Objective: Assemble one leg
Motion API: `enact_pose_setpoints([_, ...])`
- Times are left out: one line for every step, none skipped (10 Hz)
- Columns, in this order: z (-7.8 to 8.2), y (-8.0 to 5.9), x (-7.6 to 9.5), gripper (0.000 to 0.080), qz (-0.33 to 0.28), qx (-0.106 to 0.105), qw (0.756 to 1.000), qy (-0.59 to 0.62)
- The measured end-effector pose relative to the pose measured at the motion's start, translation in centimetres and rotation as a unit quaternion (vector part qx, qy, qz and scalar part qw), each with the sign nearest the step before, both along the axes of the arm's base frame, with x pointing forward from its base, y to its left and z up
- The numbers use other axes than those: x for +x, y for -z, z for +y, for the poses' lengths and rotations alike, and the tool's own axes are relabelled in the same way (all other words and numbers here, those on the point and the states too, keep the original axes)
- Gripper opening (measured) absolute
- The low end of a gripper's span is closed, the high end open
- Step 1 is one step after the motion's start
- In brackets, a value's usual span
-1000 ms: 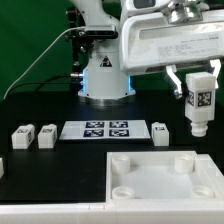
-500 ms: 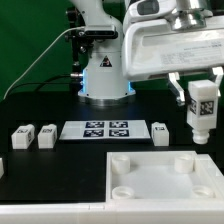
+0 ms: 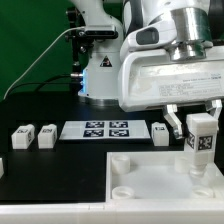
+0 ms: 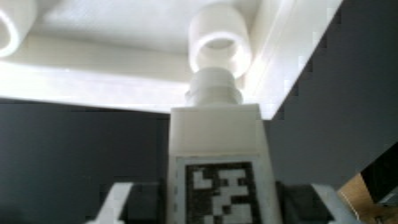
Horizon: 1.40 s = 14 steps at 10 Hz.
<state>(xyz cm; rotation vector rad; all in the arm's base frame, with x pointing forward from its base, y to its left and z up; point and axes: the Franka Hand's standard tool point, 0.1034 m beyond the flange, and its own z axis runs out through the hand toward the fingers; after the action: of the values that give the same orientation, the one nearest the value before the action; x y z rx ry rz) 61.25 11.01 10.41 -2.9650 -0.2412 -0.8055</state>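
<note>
My gripper (image 3: 199,122) is shut on the leg (image 3: 200,144), a white post with a black-and-white marker on its face, held upright. It hangs over the right side of the large white tray (image 3: 150,181), near the tray's near right corner socket (image 3: 186,166). In the wrist view the leg (image 4: 221,150) runs out from between my fingers (image 4: 121,200), its round peg pointing at a round socket (image 4: 215,44) in the tray (image 4: 107,80). I cannot tell whether the leg's end touches the tray.
Two more legs (image 3: 23,136) (image 3: 46,136) lie at the exterior view's left, a third (image 3: 160,133) right of the marker board (image 3: 106,129). The robot base (image 3: 105,80) stands behind. A white part (image 3: 2,167) shows at the left edge.
My gripper has carried the leg downward and slightly toward the camera, from well above the table to just over the tray's right side.
</note>
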Motion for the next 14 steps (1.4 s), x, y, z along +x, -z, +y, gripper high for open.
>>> enact_pose_setpoints([0.0, 0.1, 0.2, 0.0294, 0.000, 0.000, 1.000, 0.000])
enact_pose_setpoints([0.3, 0.3, 0.2, 0.0294, 0.001, 0.000, 1.000, -0.002])
enact_pose_setpoints([0.3, 0.6, 0.2, 0.0294, 0.002, 0.000, 1.000, -0.002])
enact_pose_setpoints([0.3, 0.9, 0.1, 0.0294, 0.004, 0.000, 1.000, -0.003])
enact_pose_setpoints([0.6, 1.4, 0.0, 0.0294, 0.007, -0.001, 1.000, -0.005])
enact_pose_setpoints([0.6, 1.8, -0.1, 0.0294, 0.009, -0.001, 1.000, -0.006])
enact_pose_setpoints([0.5, 1.8, 0.1, 0.0294, 0.004, -0.001, 1.000, -0.006])
enact_pose_setpoints([0.6, 1.9, 0.2, 0.0294, 0.001, -0.001, 1.000, -0.006])
enact_pose_setpoints([0.7, 1.9, 0.3, 0.0294, -0.005, 0.000, 1.000, -0.007])
enact_pose_setpoints([0.7, 2.2, 0.2, 0.0294, -0.002, -0.001, 1.000, -0.007])
enact_pose_setpoints([0.7, 2.5, 0.1, 0.0294, 0.000, -0.001, 1.000, -0.007])
enact_pose_setpoints([0.6, 2.9, 0.0, 0.0294, 0.002, -0.002, 1.000, -0.008])
enact_pose_setpoints([0.6, 3.5, -0.3, 0.0294, 0.006, -0.004, 1.000, -0.010])
enact_pose_setpoints([0.5, 3.7, -0.2, 0.0294, 0.002, -0.005, 1.000, -0.011])
